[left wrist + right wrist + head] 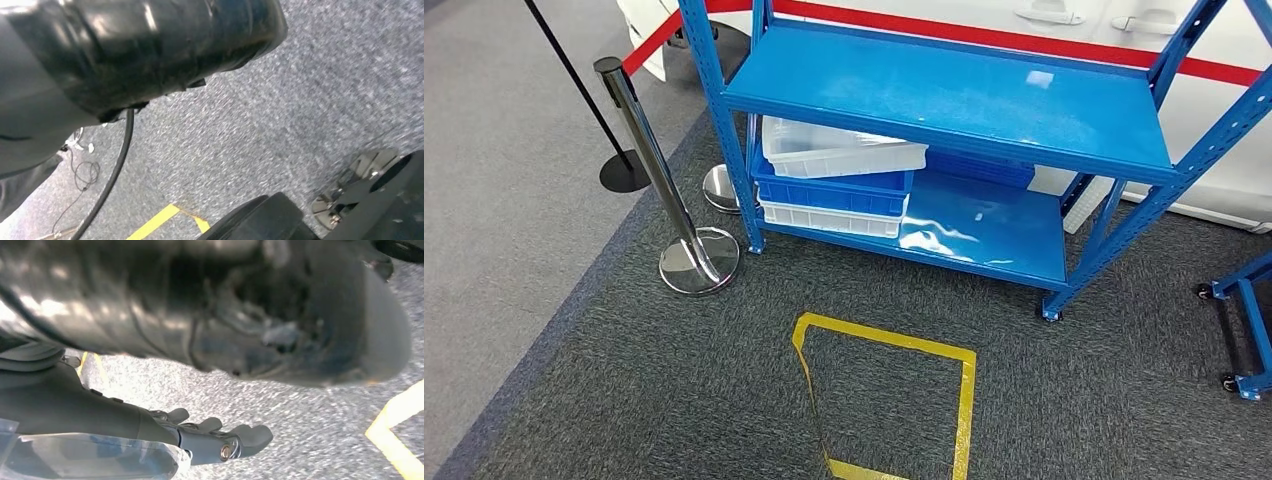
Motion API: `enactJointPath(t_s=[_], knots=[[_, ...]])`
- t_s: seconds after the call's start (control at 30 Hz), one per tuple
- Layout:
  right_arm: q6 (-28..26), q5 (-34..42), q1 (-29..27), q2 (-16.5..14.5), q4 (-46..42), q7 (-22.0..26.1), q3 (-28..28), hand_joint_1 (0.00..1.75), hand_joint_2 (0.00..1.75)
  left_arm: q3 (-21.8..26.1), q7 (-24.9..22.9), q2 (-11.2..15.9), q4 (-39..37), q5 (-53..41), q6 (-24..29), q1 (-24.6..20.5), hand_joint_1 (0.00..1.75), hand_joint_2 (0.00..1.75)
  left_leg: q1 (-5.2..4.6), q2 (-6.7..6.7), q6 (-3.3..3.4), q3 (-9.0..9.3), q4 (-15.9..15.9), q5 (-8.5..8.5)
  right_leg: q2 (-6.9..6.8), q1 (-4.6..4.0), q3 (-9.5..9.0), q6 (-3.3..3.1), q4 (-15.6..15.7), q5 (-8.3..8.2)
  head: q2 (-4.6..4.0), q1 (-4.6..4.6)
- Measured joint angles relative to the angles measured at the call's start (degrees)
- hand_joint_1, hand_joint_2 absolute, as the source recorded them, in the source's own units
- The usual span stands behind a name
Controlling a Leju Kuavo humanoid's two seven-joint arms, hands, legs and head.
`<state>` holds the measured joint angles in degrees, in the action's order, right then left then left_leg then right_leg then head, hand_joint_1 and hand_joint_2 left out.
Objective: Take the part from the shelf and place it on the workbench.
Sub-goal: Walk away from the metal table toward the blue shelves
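In the right wrist view my right hand [200,437] hangs over the grey carpet. It holds the part, sealed in a clear plastic bag [95,457], against its palm, and its dark fingers [245,435] stretch past the bag's edge. The bag's contents are blurred, with a bluish tint. In the left wrist view the grey cover of my left hand [25,125] comes in at the edge with its fingers hidden. In the head view the blue metal shelf [944,100] stands ahead with a bare top board.
Stacked white [839,150] and blue bins [829,190] sit on the lower shelf board. A chrome stanchion [659,170] with a red belt stands to the left. A yellow tape square [964,400] marks the carpet in front. A blue cart frame [1249,320] is at the right edge.
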<state>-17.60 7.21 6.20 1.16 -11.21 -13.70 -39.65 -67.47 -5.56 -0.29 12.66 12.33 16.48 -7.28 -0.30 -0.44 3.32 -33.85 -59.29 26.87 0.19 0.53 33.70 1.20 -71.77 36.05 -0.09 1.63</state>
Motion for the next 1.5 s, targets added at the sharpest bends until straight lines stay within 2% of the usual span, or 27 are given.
enactJointPath(t_s=[0.03,0.07,0.1,0.17,0.23,0.3,0.37,0.43,0.5,0.53,0.57,0.6,0.67,0.7,0.77,0.8,0.9,0.97,1.03,1.07,1.1,1.17,1.23,1.27,1.4,1.43,1.5], knots=[[0.0,0.0,-0.1,0.0,0.0,0.0,0.0,0.0,0.0,0.0,0.0,0.0,0.0,0.0,0.0,0.0,0.0,0.0,-0.1,-0.05,0.08,0.59,0.0,0.5,0.0,-0.01,1.85,0.07,-1.6,0.95,0.0,0.0],[0.0,0.0,-0.2,0.0,0.0,0.0,0.0,0.0,0.0,0.0,0.0,0.0,0.0,-0.1,0.0,0.1,0.0,0.0,-0.19,-0.12,0.12,1.33,0.0,1.05,0.0,-0.01,3.02,0.05,-1.7,0.97,0.0,0.0],[0.1,0.0,-0.3,0.0,0.0,0.0,0.0,0.0,0.0,0.0,0.0,0.0,0.0,-0.2,0.0,0.2,0.0,0.0,-0.26,-0.21,0.1,2.18,0.0,1.62,0.0,-0.03,3.47,-0.09,-0.2,-0.24,0.0,-0.01],[0.1,0.0,-0.4,0.0,0.0,0.1,0.0,0.0,0.0,0.0,0.0,0.0,0.0,-0.5,0.0,0.2,0.0,0.0,-0.35,-0.35,-0.14,3.93,-0.1,2.86,0.05,-0.22,3.15,-0.68,5.6,-6.08,0.0,-0.02],[0.1,0.1,-0.5,0.1,0.1,0.2,0.0,0.0,0.0,0.0,0.0,-0.1,0.0,-0.9,0.0,0.0,0.0,0.0,-0.44,-0.54,-0.67,4.85,-0.3,4.02,0.09,-0.62,2.85,-1.23,9.5,-10.09,0.0,0.0],[0.0,0.5,-0.5,0.1,0.1,0.3,0.0,0.0,0.0,0.0,-0.1,-0.2,0.0,-1.1,0.1,-0.1,0.0,0.87,-0.49,-0.66,-1.25,5.33,-0.5,4.68,0.11,-0.85,2.58,-1.7,10.2,-10.36,0.0,0.0],[0.0,1.3,-0.4,0.1,0.1,0.3,0.0,0.0,0.0,0.0,-0.2,-0.2,0.0,-1.3,0.2,-0.2,0.0,1.75,-0.43,-0.56,-1.77,5.45,-1.0,5.37,0.14,-0.62,1.73,-2.25,10.9,-10.54,0.0,-0.01],[-0.1,2.6,-0.3,0.0,0.1,0.4,0.0,0.0,0.0,0.0,-0.4,-0.2,0.0,-1.4,0.2,-0.2,0.0,1.75,-0.18,-0.41,-2.48,3.5,-4.5,7.12,0.1,-0.38,0.95,-2.67,11.6,-10.56,0.0,0.16],[-0.1,3.9,-0.2,0.1,0.1,0.5,0.0,0.0,0.0,0.0,-0.4,-0.2,0.0,-1.4,0.2,-0.3,0.0,1.75,0.26,-0.31,-3.24,-0.53,-11.0,9.42,0.05,-0.39,0.66,-2.93,11.8,-10.3,0.0,0.32],[-0.1,4.4,-0.2,0.1,0.1,0.6,0.0,0.0,0.0,0.0,-0.4,-0.2,0.0,-1.4,0.1,-0.2,0.0,1.75,0.47,-0.29,-3.52,-2.46,-13.5,9.92,0.05,-0.39,0.53,-2.98,11.8,-10.11,0.0,0.31],[-0.1,4.9,-0.3,0.1,0.1,0.6,0.0,0.0,0.0,0.0,-0.4,-0.2,0.0,-1.4,0.1,-0.2,0.0,1.75,0.66,-0.26,-3.74,-3.69,-14.4,9.43,0.08,-0.38,0.31,-2.99,11.8,-9.88,0.0,0.33],[-0.1,5.3,-0.3,0.1,0.1,0.7,0.0,0.0,0.0,0.0,-0.4,-0.3,0.0,-1.4,0.0,-0.1,0.0,1.75,0.79,-0.23,-3.87,-4.0,-13.4,7.86,0.11,-0.34,-0.01,-2.93,11.7,-9.63,0.0,0.34],[-0.1,5.8,-0.4,0.1,0.1,0.9,0.0,0.0,0.0,0.0,-0.4,-0.3,0.0,-1.3,-0.1,-0.1,0.0,1.75,0.96,-0.13,-3.86,-2.37,-7.2,2.89,0.15,-0.25,-0.76,-2.67,11.8,-9.12,0.0,0.32],[-0.1,6.0,-0.3,0.1,0.1,1.0,0.0,0.0,0.0,0.0,-0.3,-0.3,0.0,-1.4,-0.3,-0.2,0.0,1.75,0.85,-0.05,-3.7,-1.58,-4.2,1.66,0.16,-0.23,-1.02,-2.45,11.7,-8.94,0.0,0.32],[-0.2,6.5,-0.2,-0.1,0.1,1.1,0.0,0.0,0.0,0.0,-0.3,-0.6,0.0,-1.8,-0.6,-0.3,0.0,1.75,0.53,0.06,-2.98,-0.84,-1.4,1.04,0.13,-0.26,-1.02,-1.8,11.6,-8.63,0.0,0.35],[-0.3,6.8,-0.2,-0.3,0.1,1.2,0.0,0.0,0.0,0.0,-0.5,-1.0,0.0,-2.1,-0.4,-0.3,0.0,1.75,0.35,0.08,-2.56,-0.87,-1.1,1.25,0.1,-0.27,-1.05,-1.43,11.6,-8.53,0.0,0.38],[-0.7,7.3,-0.2,-0.8,0.1,1.2,0.0,0.0,0.0,-0.1,-1.3,-3.2,0.0,-2.8,0.5,-0.1,0.0,1.75,0.49,0.11,-1.3,-0.26,-0.1,-0.02,0.02,-0.18,-1.05,-0.48,10.8,-7.47,0.0,0.27],[-0.9,7.4,-0.2,-1.0,0.1,1.2,0.0,0.0,0.0,-0.1,-1.5,-4.4,0.0,-3.0,0.7,-0.3,0.0,1.75,0.51,0.17,-0.82,-0.03,0.4,-0.27,0.02,-0.1,0.95,-0.21,6.3,-4.58,0.0,0.16],[-0.9,7.4,-0.2,-1.2,0.1,1.2,0.0,0.0,0.0,-0.2,-1.7,-5.3,0.0,-3.1,0.7,-0.3,0.0,1.75,0.33,0.2,-0.59,-0.01,0.5,-0.19,0.02,-0.11,4.24,-0.09,-0.3,-1.62,0.0,0.11],[-0.8,7.4,-0.2,-1.2,0.1,1.2,0.0,0.0,0.0,-0.2,-1.8,-5.7,0.0,-3.1,0.7,-0.3,0.0,1.75,0.26,0.19,-0.52,0.04,0.5,-0.14,0.02,-0.08,5.21,-0.06,-2.1,-1.42,0.0,0.11],[-0.8,7.4,-0.3,-1.3,0.1,1.2,0.0,0.0,0.0,-0.2,-1.9,-5.9,0.0,-3.1,0.7,-0.3,0.0,1.75,0.22,0.14,-0.47,0.13,0.4,-0.08,0.02,-0.05,5.2,-0.08,-1.9,-2.36,0.0,0.13],[-0.8,7.4,-0.3,-1.3,0.1,1.2,0.0,0.0,0.87,-0.2,-1.9,-6.0,0.0,-3.1,0.7,-0.3,0.0,1.75,0.2,-0.01,-0.51,0.4,0.4,0.1,0.02,0.0,2.56,-0.24,4.0,-6.3,0.0,0.12],[-0.8,7.4,-0.2,-1.3,0.1,1.2,0.0,0.0,1.75,-0.2,-1.9,-6.3,0.0,-3.1,0.7,-0.3,0.0,1.75,-0.03,-0.1,-0.81,0.47,0.1,0.34,0.05,-0.16,-0.17,-0.49,10.1,-8.7,0.0,0.12],[-0.8,7.4,-0.2,-1.3,0.1,1.2,0.0,0.0,1.75,-0.2,-1.9,-6.5,0.0,-3.1,0.7,-0.4,0.0,1.75,-0.12,-0.11,-1.01,0.43,0.0,0.38,0.08,-0.25,-0.72,-0.63,11.6,-8.98,0.0,0.14],[-0.8,7.5,-0.2,-1.3,0.1,1.2,0.0,0.0,1.75,-0.2,-1.9,-6.9,0.0,-3.1,0.8,-0.4,0.0,1.75,-0.04,-0.05,-2.07,0.09,-0.8,1.15,0.1,-0.15,-0.95,-1.51,12.4,-9.28,0.0,0.21],[-0.8,7.7,-0.2,-1.4,0.1,1.3,0.1,0.0,1.75,-0.2,-1.9,-6.9,0.0,-3.1,0.9,-0.4,0.0,1.75,0.02,-0.02,-2.41,-0.7,-2.7,2.35,0.05,-0.04,-1.0,-1.82,12.6,-9.41,0.0,0.3],[-0.7,8.8,-0.2,-1.4,0.1,1.6,0.3,0.0,1.75,-0.2,-2.0,-6.9,0.0,-3.2,1.1,-0.4,0.0,1.75,0.22,0.02,-2.99,-3.57,-9.1,5.75,-0.1,-0.03,-0.99,-2.14,12.7,-9.48,0.0,0.45]])
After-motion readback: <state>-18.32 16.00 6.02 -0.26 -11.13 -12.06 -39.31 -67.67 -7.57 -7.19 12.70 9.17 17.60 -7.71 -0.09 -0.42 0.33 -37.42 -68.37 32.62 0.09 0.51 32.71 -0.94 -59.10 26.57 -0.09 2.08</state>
